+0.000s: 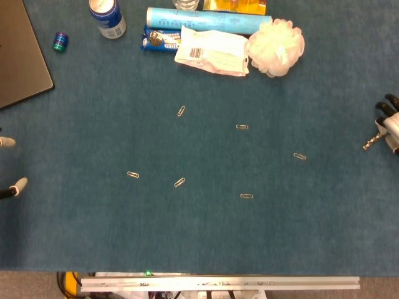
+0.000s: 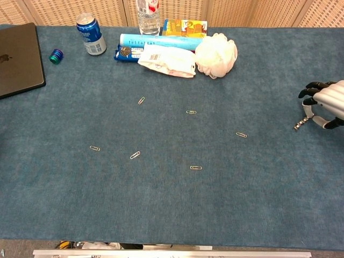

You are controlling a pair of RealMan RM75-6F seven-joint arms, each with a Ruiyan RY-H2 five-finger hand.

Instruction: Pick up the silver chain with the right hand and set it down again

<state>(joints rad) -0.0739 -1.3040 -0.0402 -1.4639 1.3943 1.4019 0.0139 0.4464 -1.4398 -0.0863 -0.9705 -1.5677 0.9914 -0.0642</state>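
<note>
Fingers (image 2: 310, 100) of right hand (image 2: 326, 104) pinch silver chain (image 2: 301, 123), lying on table diagonally down-left.

right robot hand (image 2: 325, 103): silver-grey shell | black fingers | white fingertips

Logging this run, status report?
Right hand holds silver chain, far right. Left hand barely in view at the left edge, state unclear. Paper clips lie scattered mid-table.
</note>
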